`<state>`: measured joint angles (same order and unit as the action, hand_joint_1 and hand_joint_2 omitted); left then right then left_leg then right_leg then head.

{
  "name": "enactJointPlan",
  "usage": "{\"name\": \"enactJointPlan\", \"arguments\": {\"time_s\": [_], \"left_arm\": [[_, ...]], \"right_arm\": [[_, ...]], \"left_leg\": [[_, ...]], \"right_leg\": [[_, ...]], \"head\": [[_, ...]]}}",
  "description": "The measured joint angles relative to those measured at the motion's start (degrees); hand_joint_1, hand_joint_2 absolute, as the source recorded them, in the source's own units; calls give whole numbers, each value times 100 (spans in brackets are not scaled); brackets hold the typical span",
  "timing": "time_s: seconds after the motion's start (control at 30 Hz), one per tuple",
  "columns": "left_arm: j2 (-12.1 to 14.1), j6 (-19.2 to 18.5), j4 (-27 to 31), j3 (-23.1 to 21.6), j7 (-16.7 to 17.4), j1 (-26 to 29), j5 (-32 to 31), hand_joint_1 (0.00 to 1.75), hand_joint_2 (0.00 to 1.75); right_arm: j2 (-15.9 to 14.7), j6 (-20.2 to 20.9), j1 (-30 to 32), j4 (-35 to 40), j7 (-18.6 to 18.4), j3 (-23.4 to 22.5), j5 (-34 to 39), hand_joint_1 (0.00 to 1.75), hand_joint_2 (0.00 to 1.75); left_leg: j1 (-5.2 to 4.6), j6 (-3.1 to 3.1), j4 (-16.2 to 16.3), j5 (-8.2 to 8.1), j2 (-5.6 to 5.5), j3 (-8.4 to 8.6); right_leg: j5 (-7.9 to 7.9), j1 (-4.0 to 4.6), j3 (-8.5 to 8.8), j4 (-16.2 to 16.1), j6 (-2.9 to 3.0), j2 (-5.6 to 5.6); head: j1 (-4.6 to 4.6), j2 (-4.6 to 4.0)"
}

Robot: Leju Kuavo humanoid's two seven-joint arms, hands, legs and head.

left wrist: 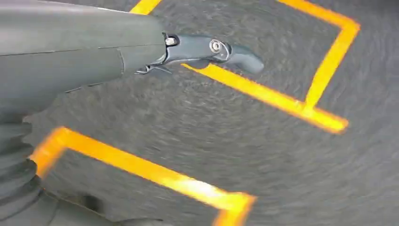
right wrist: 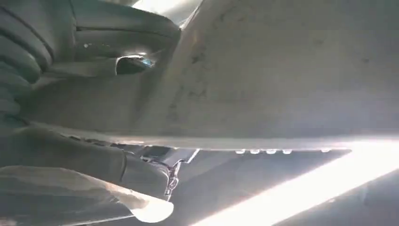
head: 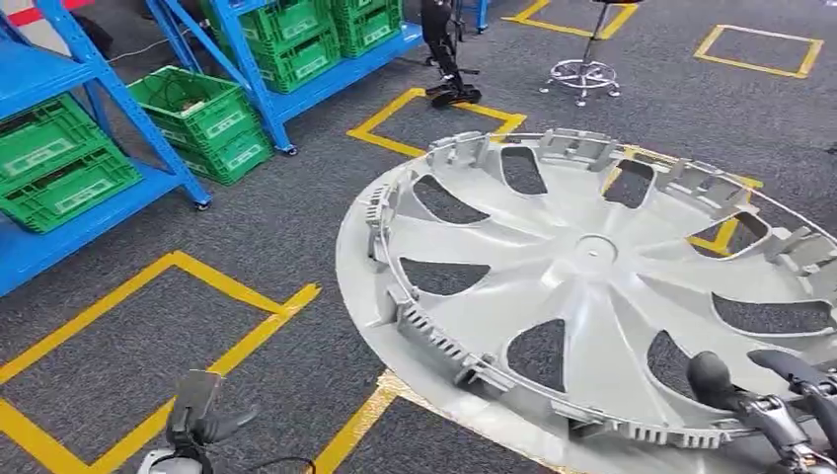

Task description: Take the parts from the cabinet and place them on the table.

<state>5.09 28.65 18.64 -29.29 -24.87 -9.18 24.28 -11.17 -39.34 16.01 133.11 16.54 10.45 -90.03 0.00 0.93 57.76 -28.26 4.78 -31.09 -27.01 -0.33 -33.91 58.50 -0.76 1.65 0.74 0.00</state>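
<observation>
The right hand point(head: 765, 400) grasps the near rim of the silver wheel cover point(head: 592, 286), carried above the carpet, right of the blue shelving point(head: 109, 118). The left hand point(head: 197, 420) hangs empty, fingers apparently loosely apart. Retrieval appears complete; placement on the table remains outstanding.

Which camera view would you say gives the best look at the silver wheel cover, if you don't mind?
The head view: the wheel cover shows spokes, hub and clips, held by the right hand. The right wrist view gives a blurred close-up of its surface.
</observation>
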Motion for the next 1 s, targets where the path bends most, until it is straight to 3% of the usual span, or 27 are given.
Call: {"name": "enactJointPlan", "arguments": {"time_s": [0.07,0.13,0.2,0.27,0.3,0.37,0.43,0.57,0.73,0.77,0.8,0.87,0.9,0.93,0.97,1.0], "left_arm": [[-44,-37,53,313,-29,-29,106,0,175],[-94,-131,142,713,-59,-32,180,0,175],[-140,-142,191,984,-94,-30,173,0,175],[-160,-82,197,1112,-122,-31,-68,0,175],[-160,-52,197,1112,-127,-31,-181,0,175],[-164,-33,197,1117,-129,-32,-273,0,175],[-168,68,195,1110,-92,-33,-547,0,175],[-105,264,160,733,287,-63,-1679,0,175],[-28,227,96,187,649,-67,-2279,0,175],[-11,186,90,111,700,-59,-2323,0,175],[18,140,81,50,728,-46,-2351,0,175],[39,68,81,-18,750,-55,-2373,0,175],[59,18,81,-33,752,-39,-2377,0,175],[59,-9,81,-33,752,-17,-2380,0,175],[41,-44,81,-33,745,3,-2391,0,175],[35,-89,81,-31,737,3,-2395,0,175]], "right_arm": [[37,0,33,24,2,-26,0,175,175],[53,0,53,72,0,-48,0,175,175],[53,0,65,74,-2,-48,0,175,175],[55,0,74,87,-8,-48,0,175,175],[55,2,79,94,-13,-48,0,175,175],[55,0,88,96,-17,-48,2,175,175],[55,0,90,103,-17,-48,0,175,175],[55,2,83,107,-30,-50,0,175,175],[55,2,38,103,-35,-48,0,175,175],[55,2,35,100,-35,-48,0,175,175],[59,2,32,98,-37,-48,2,175,175],[61,2,-2,98,-41,-48,0,175,175],[72,2,-4,103,-39,-48,0,175,175],[88,0,0,105,-59,-50,-2,175,175],[88,2,6,89,-116,-46,-2,175,175],[88,2,4,83,-177,-39,0,175,175]], "left_leg": [[2,39,136,-75,3,-55],[4,118,419,-190,2,-179],[11,61,656,-296,2,-302],[20,-114,922,-416,2,-445],[22,-164,1063,-478,1,-526],[21,-115,1411,-611,-1,-725],[24,-169,1853,-796,-1,-992],[21,-171,2595,-1099,-5,-1454],[16,-167,3229,-1341,-6,-1834],[7,-161,3228,-1344,-6,-1848],[-25,-94,3236,-1337,-7,-1857],[-52,-4,3129,-1279,-14,-1823],[-69,50,2970,-1231,-27,-1747],[-19,71,2620,-1098,-32,-1563],[1,66,2448,-1024,-25,-1433],[20,120,2300,-946,-42,-1339]], "right_leg": [[-72,11,-63,139,39,-16],[-216,22,-189,426,68,-10],[-328,32,-316,682,83,1],[-454,31,-480,977,87,5],[-517,30,-565,1121,84,6],[-641,32,-757,1445,85,8],[-812,37,-1027,1864,86,8],[-1093,37,-1482,2590,74,17],[-1311,36,-1871,3186,41,16],[-1312,30,-1877,3167,35,16],[-1257,-2,-1858,3097,-31,26],[-1212,-19,-1817,3000,-91,39],[-1176,-27,-1719,2872,-120,60],[-1187,-11,-1624,2854,-144,55],[-1174,-29,-1646,2829,-169,-24],[-1243,-37,-1634,2884,-182,-117]], "head": [[-9,0],[-11,0],[-13,2],[-9,0],[-11,0],[-9,0],[-9,0],[-13,2],[-17,2],[-13,0],[-9,0],[-7,2],[-6,0],[-11,0],[-22,0],[-11,0]]}}
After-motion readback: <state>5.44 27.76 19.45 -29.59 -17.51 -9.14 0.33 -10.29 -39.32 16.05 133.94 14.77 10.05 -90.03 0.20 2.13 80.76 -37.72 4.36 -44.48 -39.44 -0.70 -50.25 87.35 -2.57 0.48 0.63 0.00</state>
